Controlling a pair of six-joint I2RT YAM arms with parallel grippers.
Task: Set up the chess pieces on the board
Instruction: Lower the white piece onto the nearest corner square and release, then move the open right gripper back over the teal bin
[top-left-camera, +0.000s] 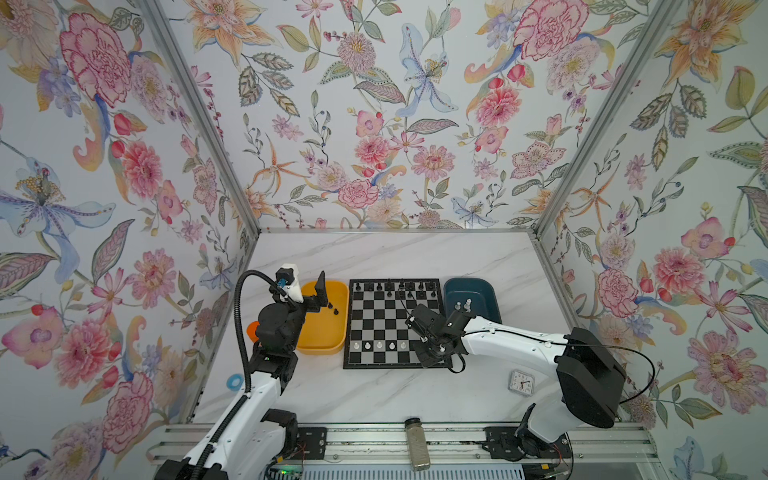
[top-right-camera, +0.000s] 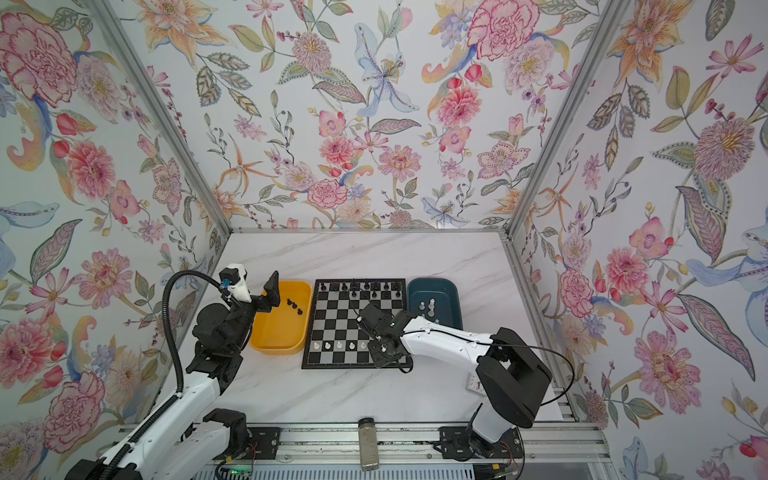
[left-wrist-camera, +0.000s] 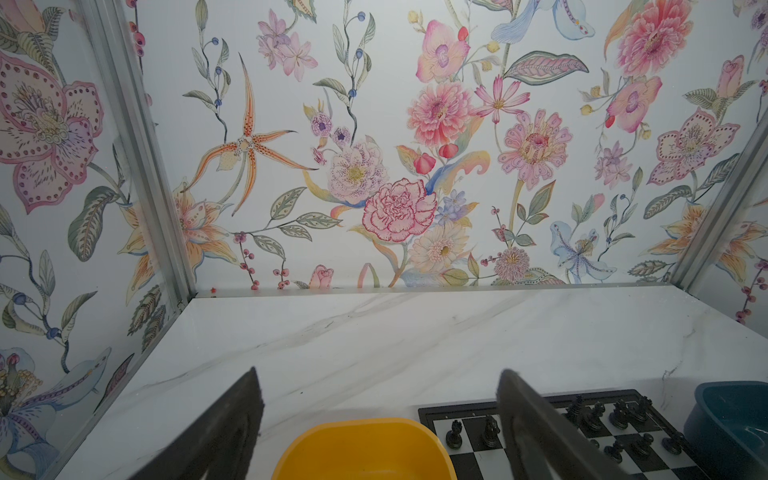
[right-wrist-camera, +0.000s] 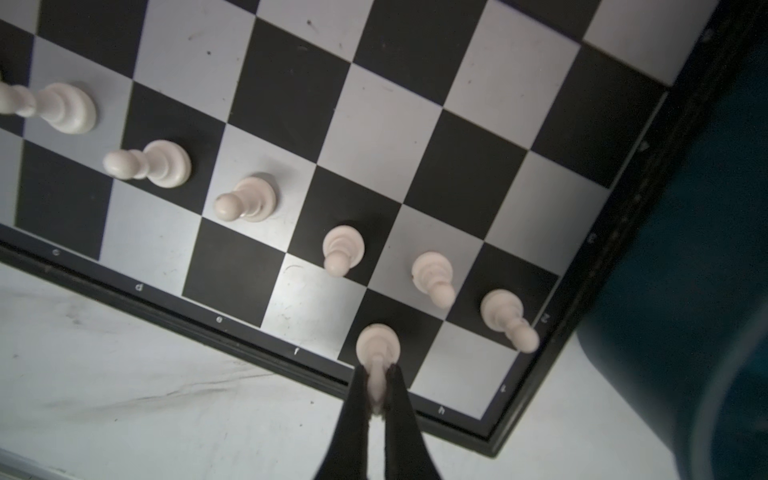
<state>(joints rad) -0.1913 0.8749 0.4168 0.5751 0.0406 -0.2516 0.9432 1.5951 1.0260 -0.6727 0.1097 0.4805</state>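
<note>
Chess pieces: one white piece (right-wrist-camera: 378, 345) is pinched at its slim upper part by the right gripper (right-wrist-camera: 377, 376), whose jaws stand almost together (only the piece's own width between them). Its round base is at a black square in the edge row of the board (right-wrist-camera: 374, 124), just inside the rim; whether it rests fully down cannot be told. The gripper's fingers (right-wrist-camera: 353, 415) are matte black and taper to thin tips.

Eight more white pieces (right-wrist-camera: 247, 199) stand upright in a line one row in. They are glossy cream plastic with turned bases and ball heads. The board is smooth and lightly scuffed, in black and silvery-grey checks, with small letters on its thin black rim.

The left gripper (left-wrist-camera: 379, 371) hovers over the yellow tray (left-wrist-camera: 361, 449), jaws spread wide, holding nothing.

In a top view, black pieces (top-left-camera: 395, 286) stand along the board's far rows. A few loose black ones (top-left-camera: 332, 308) lie in the yellow tray, and a few white ones (top-left-camera: 463, 305) in the dark blue tray (top-left-camera: 478, 291). The table (top-left-camera: 374, 257) is white with a marble pattern.
</note>
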